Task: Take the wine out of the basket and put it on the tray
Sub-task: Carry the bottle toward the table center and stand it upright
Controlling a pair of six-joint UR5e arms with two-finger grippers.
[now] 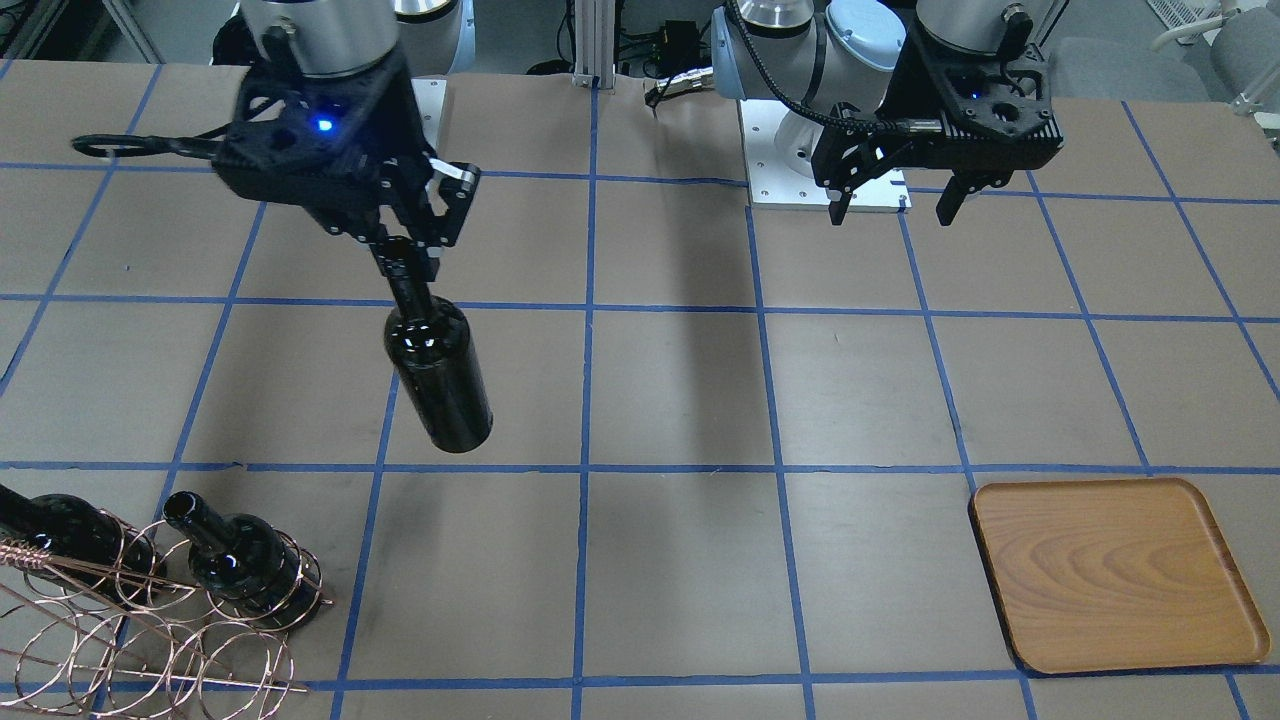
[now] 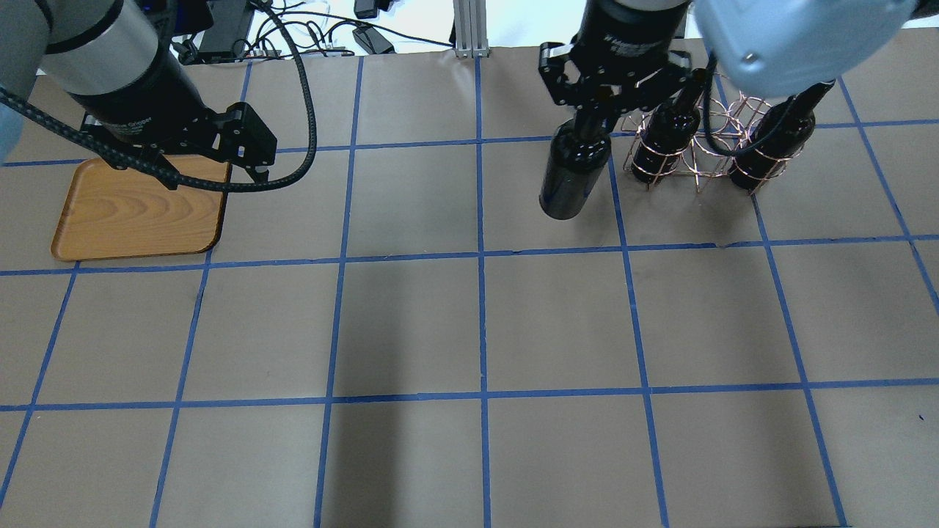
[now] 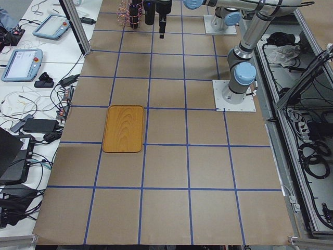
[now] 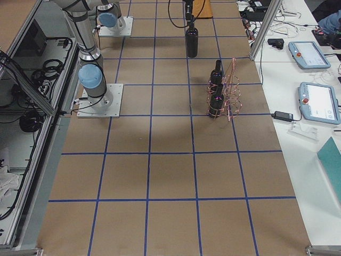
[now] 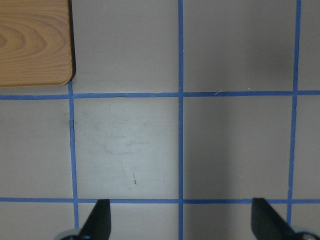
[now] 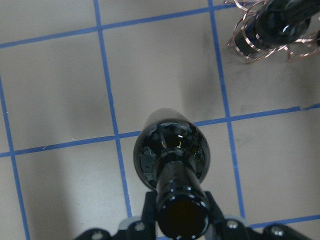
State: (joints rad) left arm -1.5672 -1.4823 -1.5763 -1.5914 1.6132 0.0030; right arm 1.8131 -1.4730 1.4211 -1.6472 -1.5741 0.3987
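The brown-papered bench (image 2: 411,323), marked off in squares by blue tape, carries everything here. The two arms reach out over it, the right one near the basket and the left one near the tray. The basket (image 2: 704,139), a copper wire rack of round rings, sits at the robot's right end of the bench, toward the far edge from the robot. The wooden tray (image 1: 1110,570) lies flat and bare at the robot's left end, well apart from the basket. Two dark bottles sit inside the basket's rings, one (image 1: 245,560) at the end nearer the tray and the other (image 1: 70,530) further along. The third wine bottle (image 1: 440,375) is out of the basket and hangs neck-up and base-down, just beside the basket on its tray-ward side. It looks lifted off the bench, over a taped line. The right claw (image 1: 405,265) is clenched on this bottle's narrow neck, just below the lipped mouth, and the right wrist view looks straight down the glass. The left claw (image 1: 893,205) is released, its two fingers (image 5: 97,222) spread wide and holding nothing. It hovers over bare bench near a rounded corner of the tray.
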